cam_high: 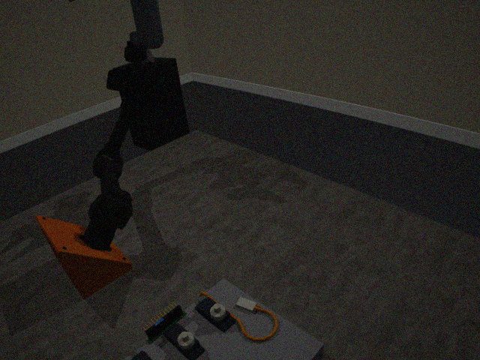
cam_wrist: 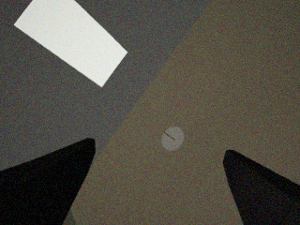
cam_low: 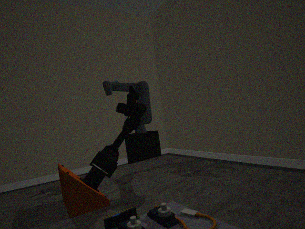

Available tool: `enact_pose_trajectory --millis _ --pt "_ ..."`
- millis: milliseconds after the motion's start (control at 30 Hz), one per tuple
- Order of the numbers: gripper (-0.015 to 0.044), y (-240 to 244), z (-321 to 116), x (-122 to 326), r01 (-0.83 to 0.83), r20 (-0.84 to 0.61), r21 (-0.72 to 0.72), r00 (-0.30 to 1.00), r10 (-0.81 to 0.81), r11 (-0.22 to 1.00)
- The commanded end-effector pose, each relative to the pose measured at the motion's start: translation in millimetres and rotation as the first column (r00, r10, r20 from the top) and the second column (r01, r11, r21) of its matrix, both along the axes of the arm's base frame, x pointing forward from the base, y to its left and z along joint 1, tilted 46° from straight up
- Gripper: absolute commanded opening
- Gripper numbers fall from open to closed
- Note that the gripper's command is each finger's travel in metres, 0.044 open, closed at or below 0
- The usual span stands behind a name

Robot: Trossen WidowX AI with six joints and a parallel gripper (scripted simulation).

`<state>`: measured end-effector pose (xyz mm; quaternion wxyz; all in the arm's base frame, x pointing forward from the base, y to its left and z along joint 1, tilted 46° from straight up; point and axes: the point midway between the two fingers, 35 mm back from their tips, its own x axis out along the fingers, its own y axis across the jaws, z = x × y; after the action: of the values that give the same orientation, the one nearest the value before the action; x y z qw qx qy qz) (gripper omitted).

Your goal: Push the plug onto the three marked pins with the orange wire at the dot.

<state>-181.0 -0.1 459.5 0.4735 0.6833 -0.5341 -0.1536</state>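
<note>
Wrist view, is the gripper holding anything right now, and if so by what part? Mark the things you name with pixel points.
Nothing is held: the gripper's fingers stand wide apart with nothing between them, and the white plug [cam_high: 246, 304] [cam_low: 188, 212] lies on the grey holder.

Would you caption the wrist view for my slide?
Open gripper, its dark fingers apart before a wall bearing a pale disc.

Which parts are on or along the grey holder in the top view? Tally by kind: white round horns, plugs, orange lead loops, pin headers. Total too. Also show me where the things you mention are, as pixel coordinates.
White round horns [cam_high: 218, 312] [cam_high: 186, 340] [cam_low: 164, 212] [cam_low: 133, 223]: 2
Plug [cam_high: 245, 304] [cam_low: 188, 212]: 1
Orange lead loop [cam_high: 257, 340] [cam_low: 206, 215]: 1
Pin header [cam_high: 164, 322] [cam_low: 120, 218]: 1
Total: 5
</note>
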Motion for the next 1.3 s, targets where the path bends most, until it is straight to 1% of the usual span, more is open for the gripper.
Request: enact_pose_trajectory --millis 0,333,1267 --pt "0.0374 0 0 0 0.0 -0.001 0.0 1.0 0.0 1.0" --pt "0.0115 -6 7 12 -0.015 -0.046 -0.016 0.999 0.014 1.0" --pt "0.0115 -38 34 85 -0.101 -0.303 -0.115 0.951 0.062 0.988"
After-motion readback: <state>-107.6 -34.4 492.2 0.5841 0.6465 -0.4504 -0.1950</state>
